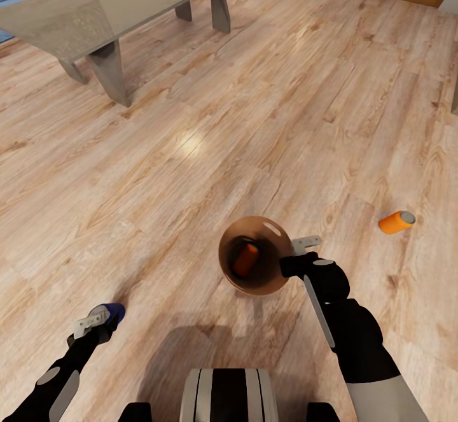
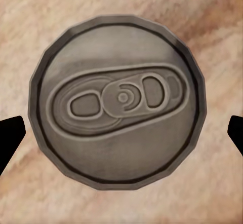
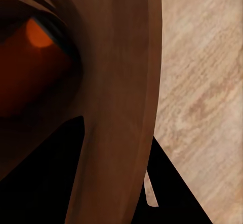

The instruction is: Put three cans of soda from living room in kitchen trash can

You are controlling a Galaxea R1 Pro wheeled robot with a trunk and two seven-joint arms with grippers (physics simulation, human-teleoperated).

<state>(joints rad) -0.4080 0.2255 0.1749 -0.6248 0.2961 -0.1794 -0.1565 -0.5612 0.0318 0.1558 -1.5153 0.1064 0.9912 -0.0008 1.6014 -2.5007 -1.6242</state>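
Left end effector [image 1: 102, 317] reaches in low at lower left, fingers spread; right end effector [image 1: 299, 253] sits clamped, lower centre-right.

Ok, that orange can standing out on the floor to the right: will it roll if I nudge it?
Probably not. The orange can stands upright on smooth plank floor, so it would likely slide or tip. Its round wall may slip between fingers; it looks stiff.
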